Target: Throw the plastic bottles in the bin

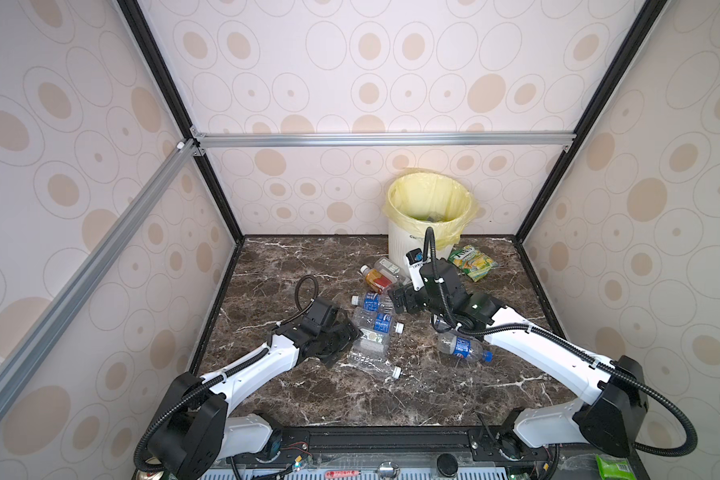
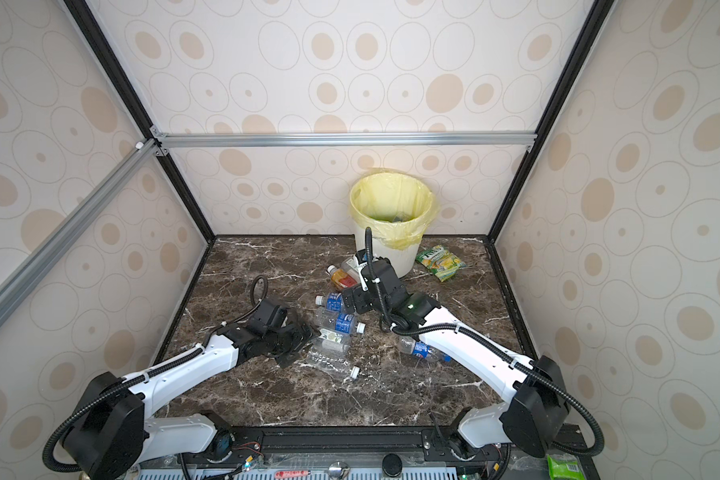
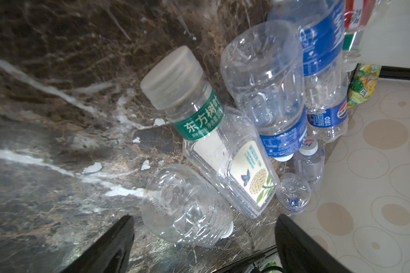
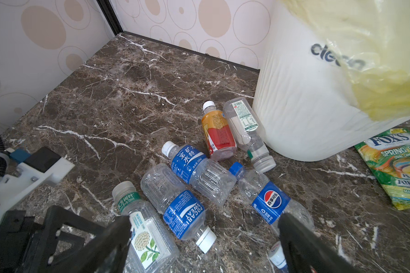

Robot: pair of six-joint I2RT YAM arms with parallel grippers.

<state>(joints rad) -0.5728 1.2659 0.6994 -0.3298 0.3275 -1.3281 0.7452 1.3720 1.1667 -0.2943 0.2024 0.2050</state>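
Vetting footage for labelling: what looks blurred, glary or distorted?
In both top views, wide-angle distortion splays the frame posts outward. In the left wrist view, the green-label bottle has a soft, blurred cap. In the right wrist view, the yellow bin bag is blurred and washed out, the Pocari bottle sharp.

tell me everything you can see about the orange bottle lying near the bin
The orange bottle is a small plastic drink bottle with a white screw cap. Its label is orange near the cap and red toward the base, and the base itself is clear and pinkish. It lies on its side on the dark marble table, just in front of the white bin. A clear white-labelled bottle lies alongside and seems to touch it. Whether it holds liquid is unclear.
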